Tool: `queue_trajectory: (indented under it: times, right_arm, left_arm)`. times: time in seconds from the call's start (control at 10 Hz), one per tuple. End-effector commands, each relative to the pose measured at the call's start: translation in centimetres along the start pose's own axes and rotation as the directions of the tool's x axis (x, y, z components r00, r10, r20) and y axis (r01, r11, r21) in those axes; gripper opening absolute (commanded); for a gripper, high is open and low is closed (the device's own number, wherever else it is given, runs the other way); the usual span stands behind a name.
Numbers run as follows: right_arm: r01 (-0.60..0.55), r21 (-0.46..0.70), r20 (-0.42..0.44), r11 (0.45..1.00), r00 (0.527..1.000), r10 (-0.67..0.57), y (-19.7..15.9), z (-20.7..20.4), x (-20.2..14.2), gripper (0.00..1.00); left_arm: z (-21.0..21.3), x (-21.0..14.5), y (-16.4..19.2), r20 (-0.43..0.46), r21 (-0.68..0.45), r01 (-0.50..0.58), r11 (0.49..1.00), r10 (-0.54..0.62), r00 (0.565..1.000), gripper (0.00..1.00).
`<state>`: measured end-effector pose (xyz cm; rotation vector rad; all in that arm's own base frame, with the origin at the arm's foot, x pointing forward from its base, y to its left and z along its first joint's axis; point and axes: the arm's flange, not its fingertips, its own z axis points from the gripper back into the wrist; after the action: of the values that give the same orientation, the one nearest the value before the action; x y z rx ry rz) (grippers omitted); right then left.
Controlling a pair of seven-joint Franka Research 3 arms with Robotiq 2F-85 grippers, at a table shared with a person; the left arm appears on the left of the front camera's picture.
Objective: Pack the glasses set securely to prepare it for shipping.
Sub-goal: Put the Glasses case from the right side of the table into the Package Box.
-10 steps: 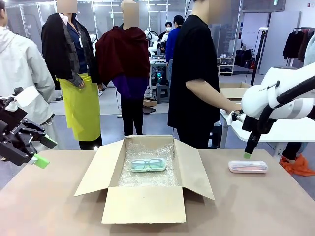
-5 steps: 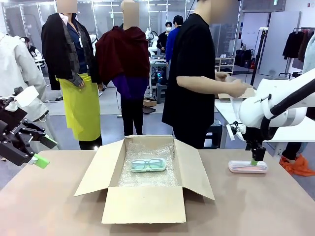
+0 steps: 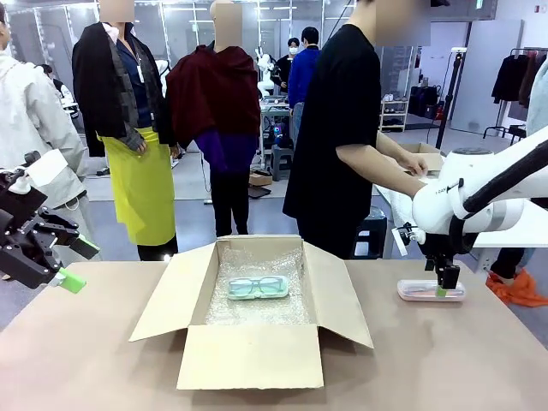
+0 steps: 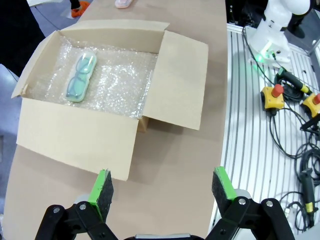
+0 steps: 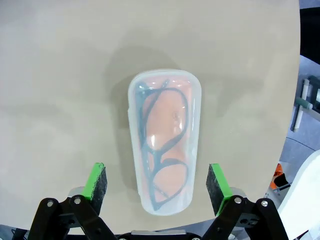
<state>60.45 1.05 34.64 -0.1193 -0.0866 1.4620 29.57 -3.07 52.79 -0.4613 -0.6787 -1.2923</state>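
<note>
Straddling the pink pack point(image 5: 165, 125), right tool point(image 5: 156, 171) stands wide

Grey floor point(image 3: 193, 218), glass partitions point(image 3: 175, 26) behind, a clothes rack point(image 3: 514, 77) (dark garments) far right.

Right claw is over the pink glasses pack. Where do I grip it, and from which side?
Probably best: grip the pink glasses pack across its two long edges, near mid-length, coming straight down. It lies flat on the table, and the open right claw straddles its narrow width, toward one end.
</note>
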Motion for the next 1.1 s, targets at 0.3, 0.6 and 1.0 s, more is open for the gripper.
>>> queue_trajectory:
  times: [0.3,0.6,1.0]
  right_arm:
    - [-0.001,0.043,0.013,0.999,1.0,0.001,-1.8,-2.5,0.3,1.0]
    - [0.014,0.065,0.028,0.998,0.999,-0.016,-2.1,-3.6,0.0,1.0]
    - [0.037,0.078,0.04,0.996,0.998,-0.04,-2.5,-3.9,-0.3,0.76]
  left_arm:
    - [0.2,0.1,0.0,0.026,-0.014,0.004,1.0,-0.003,1.0,1.0]
    - [0.2,0.1,0.0,0.026,-0.014,0.004,1.0,-0.003,1.0,1.0]
    - [0.2,0.1,0.0,0.026,-0.014,0.004,1.0,-0.003,1.0,1.0]
